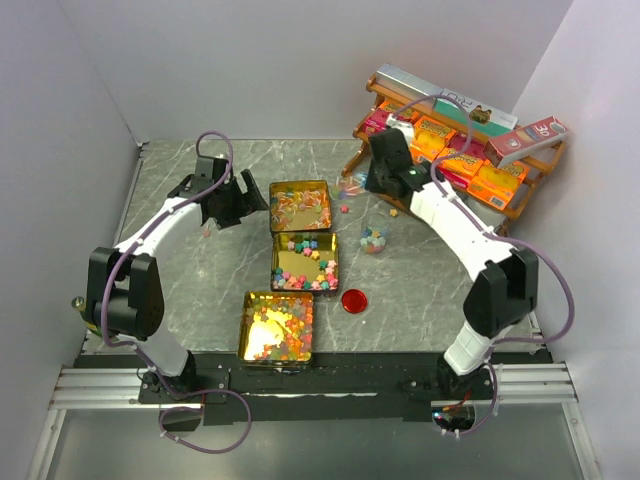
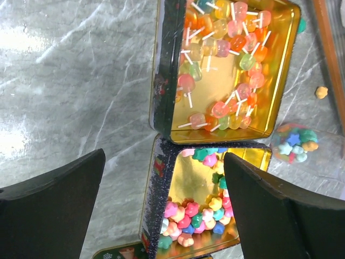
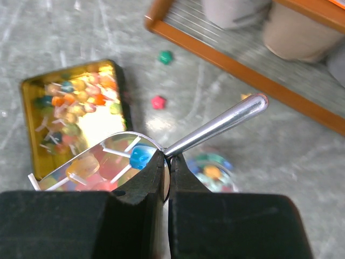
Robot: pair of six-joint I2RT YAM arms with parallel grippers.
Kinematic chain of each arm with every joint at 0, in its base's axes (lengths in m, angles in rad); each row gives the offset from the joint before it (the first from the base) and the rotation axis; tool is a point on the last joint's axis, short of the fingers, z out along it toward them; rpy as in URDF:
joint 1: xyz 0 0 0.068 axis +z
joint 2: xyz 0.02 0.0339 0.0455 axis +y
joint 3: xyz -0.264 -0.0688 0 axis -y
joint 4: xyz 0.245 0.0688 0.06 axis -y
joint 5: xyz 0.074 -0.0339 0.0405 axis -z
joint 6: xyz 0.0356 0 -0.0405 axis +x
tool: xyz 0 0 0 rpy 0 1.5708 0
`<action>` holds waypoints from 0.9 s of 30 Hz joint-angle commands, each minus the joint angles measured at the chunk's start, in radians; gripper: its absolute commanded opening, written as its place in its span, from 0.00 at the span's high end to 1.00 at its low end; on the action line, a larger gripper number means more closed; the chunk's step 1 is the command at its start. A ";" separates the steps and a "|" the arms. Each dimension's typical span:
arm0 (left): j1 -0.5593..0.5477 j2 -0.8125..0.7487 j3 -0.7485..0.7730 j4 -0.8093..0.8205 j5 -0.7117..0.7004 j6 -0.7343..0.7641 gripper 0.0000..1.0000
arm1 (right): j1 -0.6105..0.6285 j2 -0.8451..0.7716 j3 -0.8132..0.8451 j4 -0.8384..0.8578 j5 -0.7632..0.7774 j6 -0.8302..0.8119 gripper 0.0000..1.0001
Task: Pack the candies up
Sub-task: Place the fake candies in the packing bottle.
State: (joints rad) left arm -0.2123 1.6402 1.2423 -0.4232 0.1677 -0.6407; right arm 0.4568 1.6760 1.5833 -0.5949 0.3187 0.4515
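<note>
Three gold tins stand in a column. The far tin (image 1: 300,184) holds stick gummies (image 2: 226,70). The middle tin (image 1: 276,262) holds star candies (image 2: 199,216). The near tin (image 1: 247,330) holds mixed candies. A small clear jar (image 1: 375,240) with candies stands right of them. My right gripper (image 3: 168,156) is shut on a metal scoop (image 3: 226,121). Its bowl carries stick gummies (image 3: 97,167) above the jar (image 3: 213,170), between the far tin and the rack. My left gripper (image 2: 167,216) is open and empty, just left of the far and middle tins.
A red round lid (image 1: 353,300) lies right of the near tin. An orange wooden rack (image 1: 470,150) with orange and pink boxes stands at the back right. Loose candies (image 3: 157,102) lie on the marble table in front of the rack. Grey walls close in both sides.
</note>
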 commanded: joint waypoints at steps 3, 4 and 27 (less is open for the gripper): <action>0.002 -0.037 -0.020 0.058 0.001 0.012 0.04 | -0.009 -0.186 -0.117 -0.011 -0.003 0.018 1.00; 0.002 -0.036 -0.026 0.061 0.006 0.012 0.04 | -0.010 -0.199 -0.130 -0.011 0.005 0.018 1.00; 0.002 -0.028 -0.041 0.057 0.023 0.018 0.04 | -0.078 -0.248 -0.319 0.107 0.267 -0.140 1.00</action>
State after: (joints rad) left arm -0.2123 1.6398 1.1980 -0.3855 0.1787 -0.6392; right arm 0.3851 1.4425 1.2705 -0.5739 0.5083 0.3485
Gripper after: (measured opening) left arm 0.967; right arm 0.050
